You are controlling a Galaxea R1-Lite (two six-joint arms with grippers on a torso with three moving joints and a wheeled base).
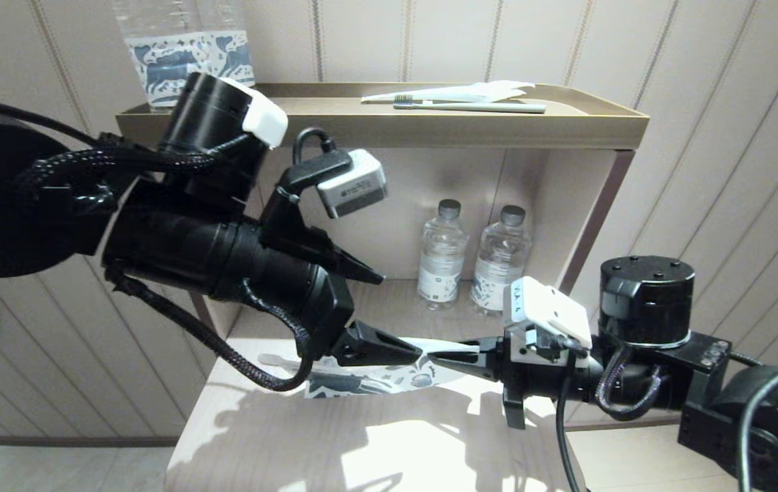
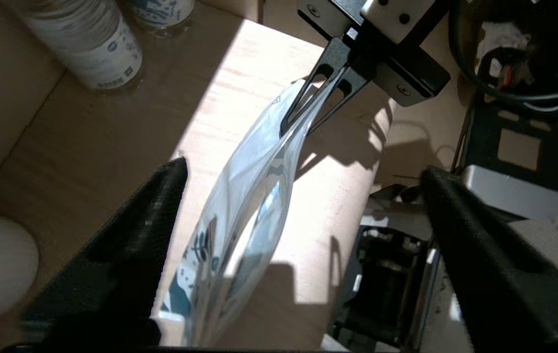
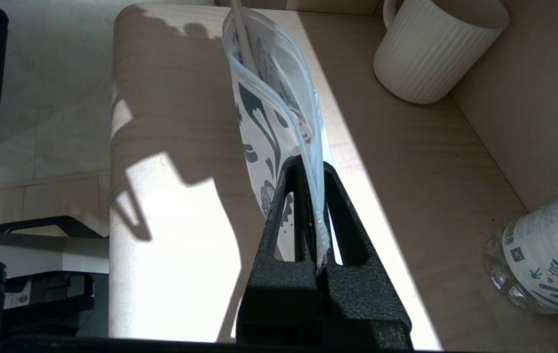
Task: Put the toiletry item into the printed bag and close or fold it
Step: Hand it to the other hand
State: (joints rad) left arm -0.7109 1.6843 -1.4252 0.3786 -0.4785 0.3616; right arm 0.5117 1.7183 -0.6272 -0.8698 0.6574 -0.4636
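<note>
Printed bag [image 1: 389, 377] hangs between both tools above the pale tabletop [image 1: 361, 437], mouth partly parted, a slim white handle [image 3: 243, 37] visible inside. Left tool [image 1: 399, 314] sits at the bag's left end, fingers [image 2: 132, 240] spread wide on either side, not touching it. Right tool [image 1: 447, 360] clamps the bag's right edge. Two water bottles [image 1: 474, 256] stand behind.
</note>
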